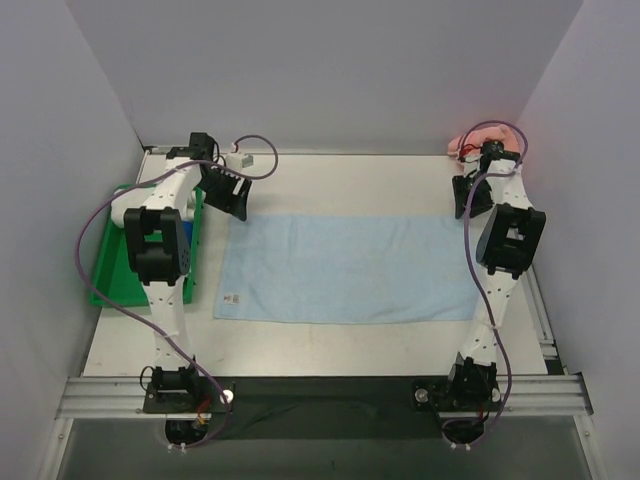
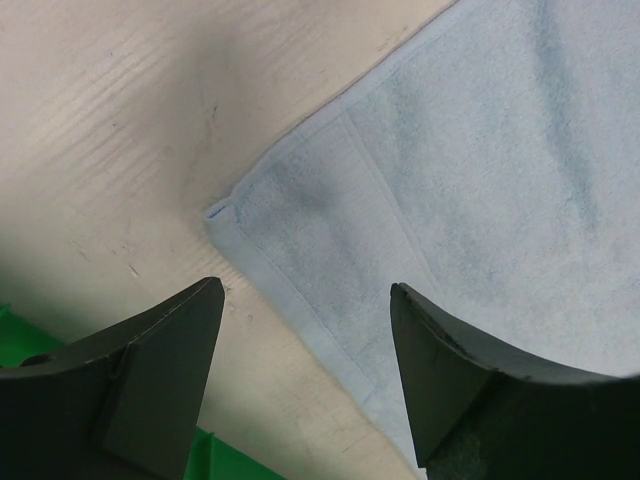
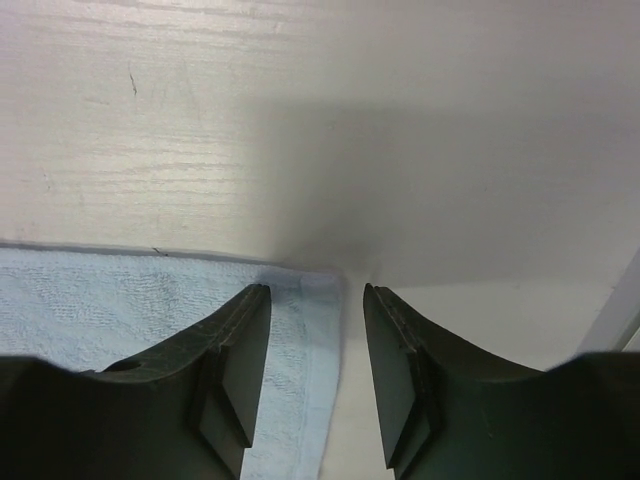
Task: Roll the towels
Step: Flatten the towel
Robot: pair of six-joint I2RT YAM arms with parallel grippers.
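Observation:
A light blue towel (image 1: 350,265) lies flat and spread across the middle of the table. My left gripper (image 1: 232,200) hovers open over its far left corner. In the left wrist view the towel (image 2: 480,150) corner lies between and beyond the gripper's (image 2: 306,288) wide-apart jaws. My right gripper (image 1: 468,200) is at the far right corner. In the right wrist view this gripper (image 3: 316,290) straddles the towel's (image 3: 100,300) hemmed side edge, jaws narrowed but apart, with table showing between them. A salmon pink towel (image 1: 462,143) lies bunched in the back right corner, partly hidden by the right arm.
A green tray (image 1: 115,270) sits at the table's left edge under the left arm. A small white part of the left gripper shows near the back wall. Walls close in the left, back and right. A metal rail (image 1: 320,395) runs along the front.

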